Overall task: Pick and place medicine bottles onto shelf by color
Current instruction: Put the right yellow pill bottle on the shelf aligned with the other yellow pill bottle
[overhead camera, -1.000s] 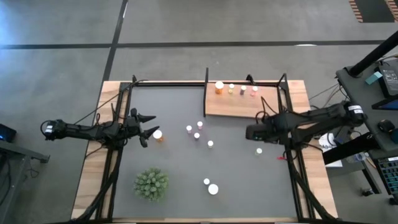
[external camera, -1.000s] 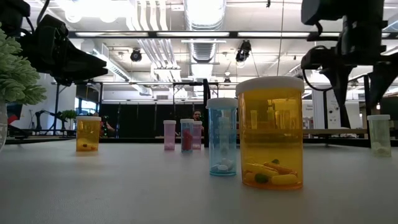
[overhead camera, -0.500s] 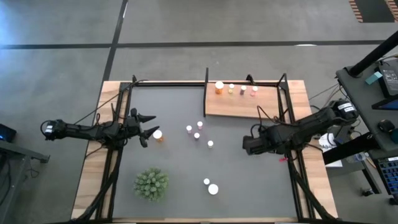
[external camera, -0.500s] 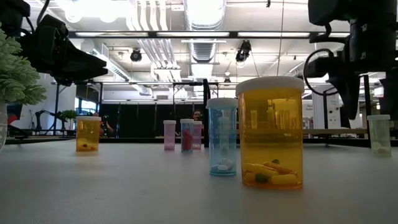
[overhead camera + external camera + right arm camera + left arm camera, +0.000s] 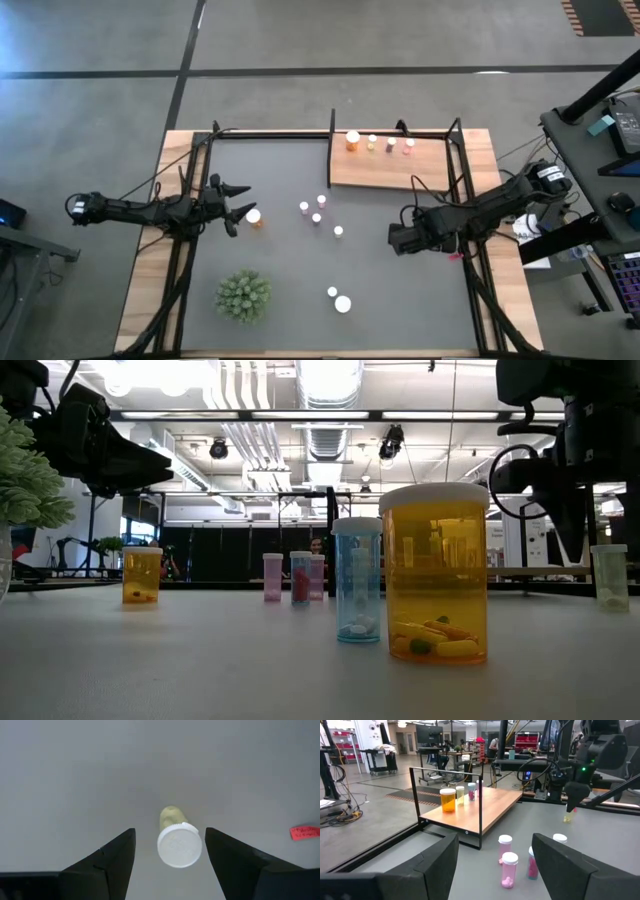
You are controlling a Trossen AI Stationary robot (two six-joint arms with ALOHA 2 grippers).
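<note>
The right pincer (image 5: 170, 851) hung released over a yellowish bottle (image 5: 176, 838) standing on the tabletop (image 5: 300, 270) near the shelf (image 5: 385, 170). The left pincer (image 5: 238, 200) waited, released, beside an orange bottle (image 5: 254, 217).

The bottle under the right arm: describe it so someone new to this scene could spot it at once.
On the dark grey mat, look just below the shelf's right end, where the right hand hangs open. Directly beneath it stands a pale yellowish bottle with a white cap, alone; four of the other loose bottles cluster mid-mat.
</note>
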